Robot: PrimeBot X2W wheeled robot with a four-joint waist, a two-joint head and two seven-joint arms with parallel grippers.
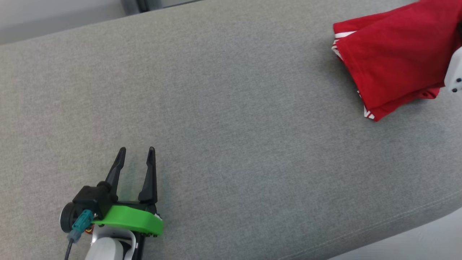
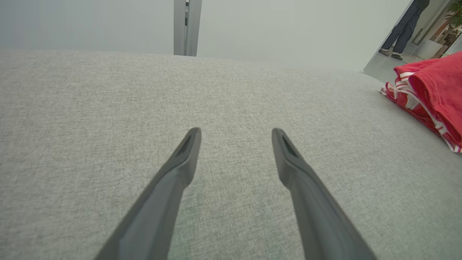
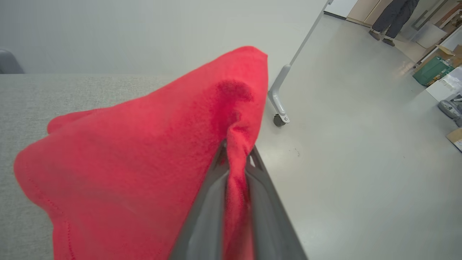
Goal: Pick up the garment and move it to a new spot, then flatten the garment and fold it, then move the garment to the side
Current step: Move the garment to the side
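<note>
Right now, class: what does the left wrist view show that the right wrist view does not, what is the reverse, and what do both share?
Left wrist view: the left gripper, fingers spread over the grey fabric surface; white stripes on the edges of the red garment. Right wrist view: the right gripper, fingers shut on a red fold; a wheeled stand leg; a green box. Both: garment, surface, a person's legs far off.

Head camera looks down; low wrist cameras face across; all share the garment (image 1: 393, 57).
</note>
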